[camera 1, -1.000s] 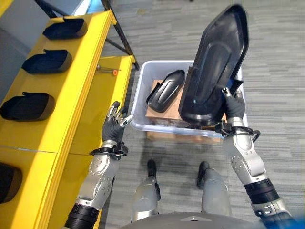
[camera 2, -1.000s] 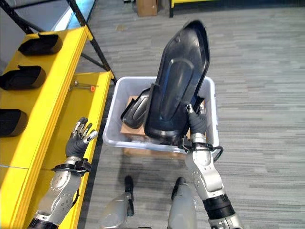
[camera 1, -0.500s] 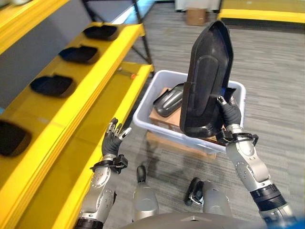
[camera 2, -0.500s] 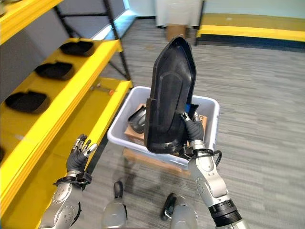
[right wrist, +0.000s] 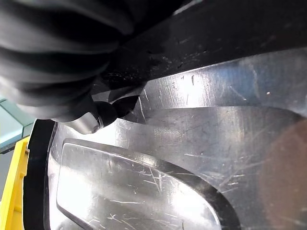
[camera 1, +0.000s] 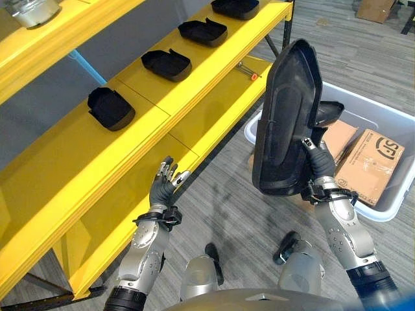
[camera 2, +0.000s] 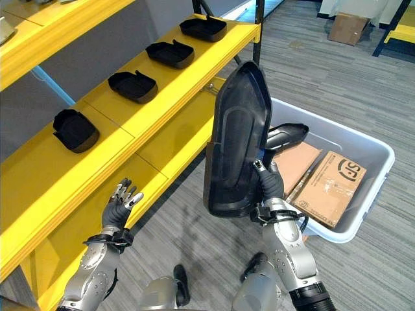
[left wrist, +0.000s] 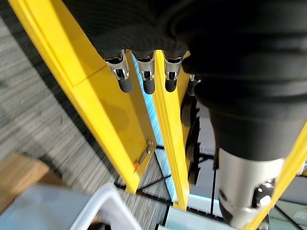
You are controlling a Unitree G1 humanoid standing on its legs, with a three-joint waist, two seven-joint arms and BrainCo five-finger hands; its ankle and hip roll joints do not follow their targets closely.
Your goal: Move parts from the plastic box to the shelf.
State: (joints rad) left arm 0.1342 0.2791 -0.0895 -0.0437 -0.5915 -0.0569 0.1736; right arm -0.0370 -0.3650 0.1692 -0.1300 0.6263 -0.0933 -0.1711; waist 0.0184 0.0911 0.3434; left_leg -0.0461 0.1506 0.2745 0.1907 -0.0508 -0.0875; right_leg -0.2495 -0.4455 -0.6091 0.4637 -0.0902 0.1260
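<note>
My right hand [camera 1: 319, 170] is shut on the lower edge of a large black moulded part [camera 1: 285, 123], holding it upright between the yellow shelf [camera 1: 78, 162] and the pale plastic box [camera 1: 389, 210]. Up close in the right wrist view, the part's glossy scratched surface [right wrist: 192, 158] lies right against my hand. A smaller black part [camera 2: 285, 134] lies in the box, partly hidden behind the held one. My left hand [camera 1: 165, 188] is raised in front of the shelf's lower board, open and holding nothing, its straight fingers [left wrist: 144, 76] pointing along the yellow boards.
Several black tray-like parts [camera 1: 110, 107] sit in a row on the shelf's middle board. A screwdriver [camera 1: 246, 70] lies on the lower board. Cardboard boxes [camera 1: 369, 159] fill the plastic box's bottom. A brown carton [camera 2: 347, 26] stands on the grey floor far behind.
The whole picture has swung toward the shelf, so the camera moved. The held part now stands left of the box, nearer the shelf. My left hand stays raised and open.
</note>
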